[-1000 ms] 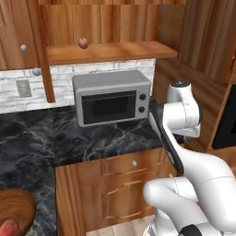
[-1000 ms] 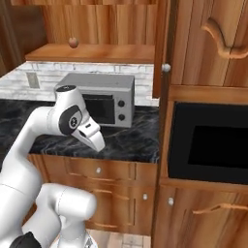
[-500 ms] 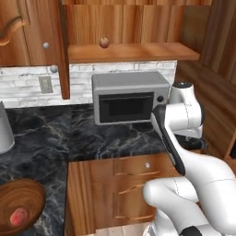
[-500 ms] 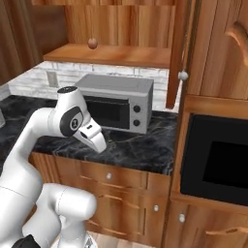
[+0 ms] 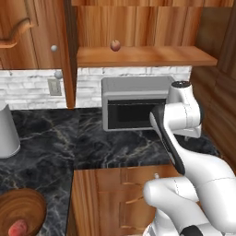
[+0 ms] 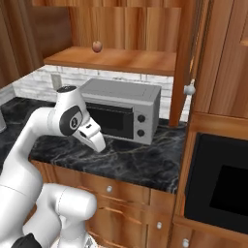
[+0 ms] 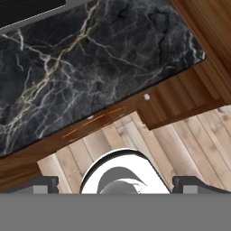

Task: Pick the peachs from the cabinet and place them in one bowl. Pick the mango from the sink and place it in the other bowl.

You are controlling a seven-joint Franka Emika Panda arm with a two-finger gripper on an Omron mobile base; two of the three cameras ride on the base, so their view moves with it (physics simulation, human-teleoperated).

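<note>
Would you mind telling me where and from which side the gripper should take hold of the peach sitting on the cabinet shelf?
Grip the peach across its middle, with the fingers on its left and right sides, coming in level from the open front of the cabinet. It is small and round, so any diameter would probably do. It rests on the shelf with wood panelling behind it, which leaves the front as the likely free approach.

The arm (image 5: 184,152) rises from the base, elbow folded high, forearm angled down toward 5 o'clock in the right base view. The gripper (image 7: 115,184) points downward, jaws spread fully apart, nothing between the fingertips (image 7: 43,184).
</note>
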